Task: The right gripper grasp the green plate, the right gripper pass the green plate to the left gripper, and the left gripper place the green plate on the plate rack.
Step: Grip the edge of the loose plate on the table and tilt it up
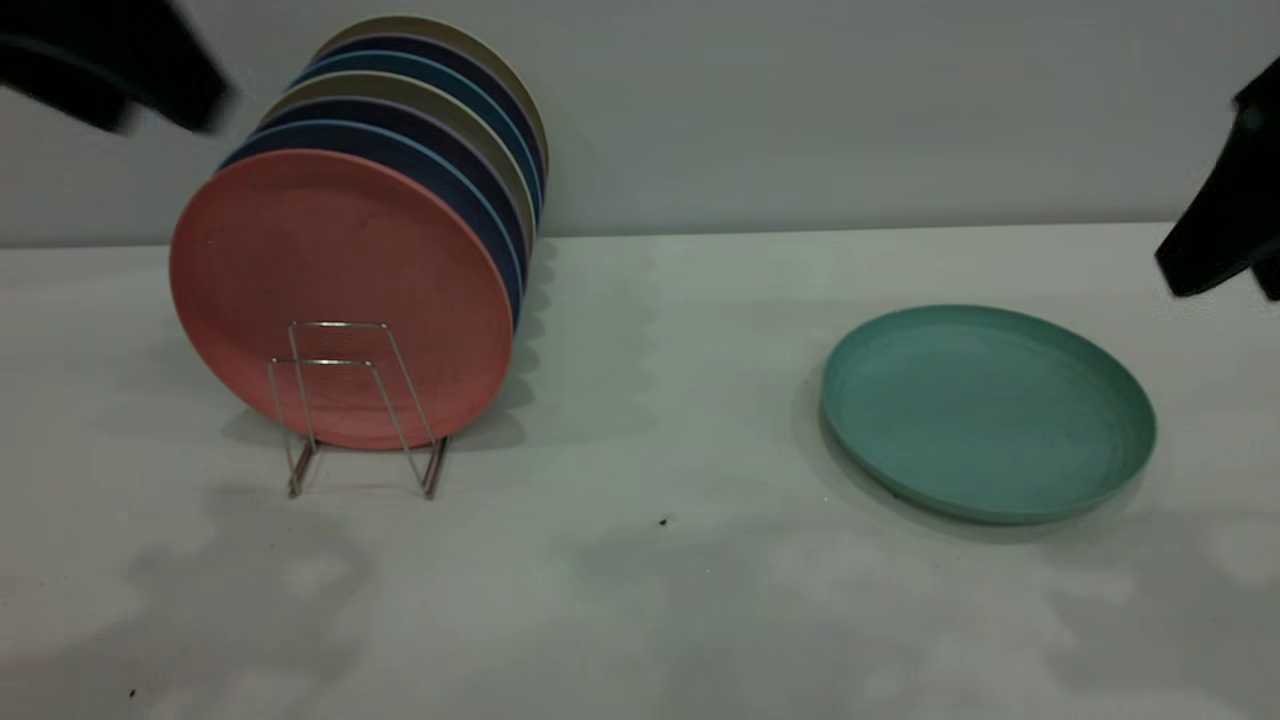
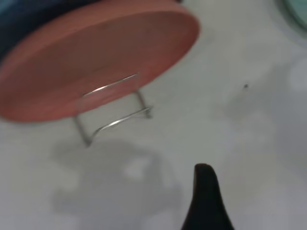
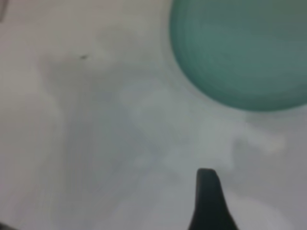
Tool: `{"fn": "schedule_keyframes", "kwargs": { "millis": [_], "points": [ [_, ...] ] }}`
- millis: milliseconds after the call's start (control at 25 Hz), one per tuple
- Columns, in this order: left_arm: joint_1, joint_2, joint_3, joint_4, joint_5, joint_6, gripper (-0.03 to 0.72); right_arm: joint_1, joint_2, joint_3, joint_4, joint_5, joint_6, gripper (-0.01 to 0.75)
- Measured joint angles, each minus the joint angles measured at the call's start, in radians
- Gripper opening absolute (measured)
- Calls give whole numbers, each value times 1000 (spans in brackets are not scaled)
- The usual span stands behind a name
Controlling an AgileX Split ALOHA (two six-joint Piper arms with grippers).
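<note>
You see the round matte teal-green plate (image 1: 988,412) flat on the white table (image 1: 640,580), well right of the thin silver wire plate rack (image 1: 355,405). The right gripper (image 1: 1225,215) hangs beyond the plate's right side, the left gripper (image 1: 110,65) above the rack; you cannot tell how their jaws stand.

The green plate (image 3: 242,50) lies flat on the white table (image 3: 120,143), its round rim cut off by the picture's edge, so only part of it shows. One tapered black finger (image 3: 208,201) of the right gripper hangs above bare table, at about six o'clock from the plate and well apart from it (its partner's tip just shows in the bottom left corner). A small dark speck (image 3: 84,57) sits on the table at roughly nine o'clock from the plate.
</note>
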Motion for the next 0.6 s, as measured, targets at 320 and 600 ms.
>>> {"fn": "schedule_keyframes", "kwargs": {
  "millis": [320,600],
  "points": [
    [-146,233,-65,-27,-137,2,553,-166,289,-112,234,44,-195,524],
    [-149,356,-85,-119,-224,4,553,-279,555,-253,388,96,-314,524]
  ]
}}
